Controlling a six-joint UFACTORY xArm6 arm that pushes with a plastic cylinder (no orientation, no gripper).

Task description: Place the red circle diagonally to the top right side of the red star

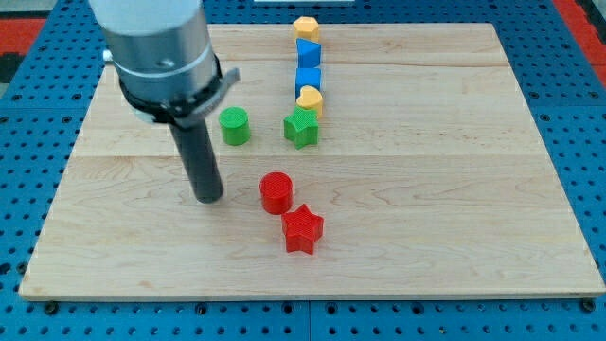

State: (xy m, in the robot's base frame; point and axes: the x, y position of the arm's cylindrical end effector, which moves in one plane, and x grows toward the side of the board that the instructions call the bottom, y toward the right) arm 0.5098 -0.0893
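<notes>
The red circle (276, 192) stands on the wooden board, touching or almost touching the upper left of the red star (303, 228). My tip (208, 199) rests on the board to the left of the red circle, about a block and a half away, level with it. Both red blocks are in full view.
A green circle (235, 125) and a green star (302, 127) lie above the red blocks. A column at the view's top holds a yellow hexagon (306, 27), a blue block (309, 51), a blue cube (309, 80) and a yellow block (310, 98). The board's bottom edge (312, 296) is close below the red star.
</notes>
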